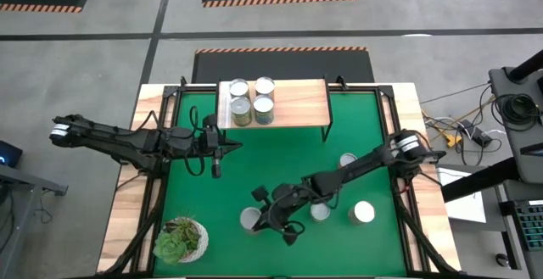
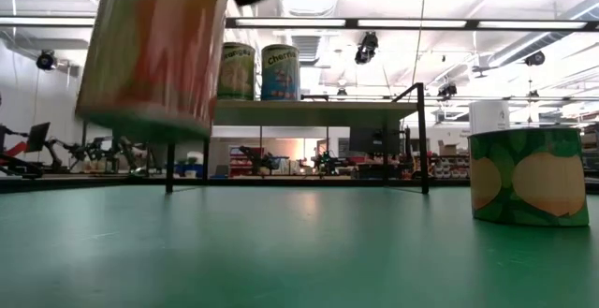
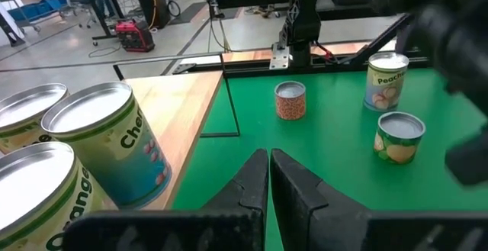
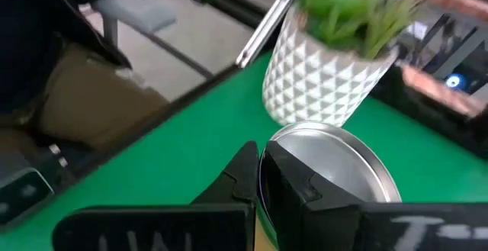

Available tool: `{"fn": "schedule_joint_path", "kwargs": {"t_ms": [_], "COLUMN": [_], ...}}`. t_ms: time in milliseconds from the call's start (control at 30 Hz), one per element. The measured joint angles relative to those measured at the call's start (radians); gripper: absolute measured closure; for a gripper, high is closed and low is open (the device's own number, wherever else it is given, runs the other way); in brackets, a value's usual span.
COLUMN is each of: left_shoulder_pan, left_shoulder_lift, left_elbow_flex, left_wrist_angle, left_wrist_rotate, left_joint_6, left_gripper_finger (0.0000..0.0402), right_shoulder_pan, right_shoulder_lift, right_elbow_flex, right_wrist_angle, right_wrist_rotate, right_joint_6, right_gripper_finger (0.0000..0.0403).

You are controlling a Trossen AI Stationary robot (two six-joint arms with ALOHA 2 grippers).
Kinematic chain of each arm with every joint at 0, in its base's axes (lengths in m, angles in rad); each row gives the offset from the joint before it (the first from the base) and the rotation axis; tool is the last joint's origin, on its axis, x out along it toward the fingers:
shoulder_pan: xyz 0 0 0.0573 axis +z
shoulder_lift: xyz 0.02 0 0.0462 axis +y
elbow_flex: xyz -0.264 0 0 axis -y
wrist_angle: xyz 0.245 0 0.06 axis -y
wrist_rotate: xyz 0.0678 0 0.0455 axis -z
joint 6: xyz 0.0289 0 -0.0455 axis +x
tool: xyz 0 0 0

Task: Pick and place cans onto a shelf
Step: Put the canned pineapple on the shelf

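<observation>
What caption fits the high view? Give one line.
Four cans on the shelf; right gripper holding another.

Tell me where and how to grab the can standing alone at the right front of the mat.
Grip that can across its round side wall, coming straight down from above with the fingers on opposite sides. It stands upright, its flat lid up, with open mat all round, so a top-down approach looks unobstructed.
</observation>
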Motion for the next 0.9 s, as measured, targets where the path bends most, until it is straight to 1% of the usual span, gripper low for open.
{"fn": "schedule_joint_path", "kwargs": {"t_ms": [133, 267, 333, 400, 500, 567, 633, 767, 833, 900], "left_shoulder_pan": [0.0, 0.0, 0.0, 0.0, 0.0, 0.0, 0.0, 0.0, 0.0, 0.0], "left_shoulder_lift": [0.0, 0.0, -0.002, -0.005, -0.011, -0.013, -0.016, -0.027, -0.032, -0.039], "left_elbow_flex": [0.0, 0.0, 0.0, 0.0, 0.0, 0.0, 0.0, 0.0, 0.0, 0.001], "left_wrist_angle": [0.0, 0.0, -0.001, -0.002, -0.002, -0.002, -0.001, 0.01, 0.027, 0.05], "left_wrist_rotate": [0.0, 0.0, 0.0, 0.0, 0.0, 0.0, 0.0, 0.0, 0.0, 0.0], "left_joint_6": [0.0, -0.006, -0.008, -0.008, -0.011, -0.011, -0.011, -0.011, -0.011, -0.011], "left_gripper_finger": [0.0402, 0.0402, 0.0402, 0.0402, 0.0402, 0.0402, 0.0402, 0.0402, 0.0402, 0.0402], "right_shoulder_pan": [0.002, 0.002, 0.002, 0.002, -0.004, -0.014, -0.032, -0.095, -0.14, -0.194], "right_shoulder_lift": [-0.043, -0.059, -0.08, -0.127, -0.224, -0.296, -0.363, -0.477, -0.522, -0.555], "right_elbow_flex": [-0.037, -0.059, -0.059, -0.048, -0.013, -0.006, -0.006, -0.013, -0.014, -0.017], "right_wrist_angle": [0.001, -0.003, -0.019, -0.119, -0.29, -0.358, -0.421, -0.545, -0.59, -0.63], "right_wrist_rotate": [0.0, 0.01, 0.02, 0.04, 0.117, 0.15, 0.156, 0.161, 0.183, 0.184], "right_joint_6": [0.003, 0.011, -0.01, -0.039, -0.065, -0.081, -0.085, -0.083, -0.089, -0.099], "right_gripper_finger": [0.0395, 0.0395, 0.0395, 0.0395, 0.0395, 0.0395, 0.0395, 0.0395, 0.0395, 0.0395]}}
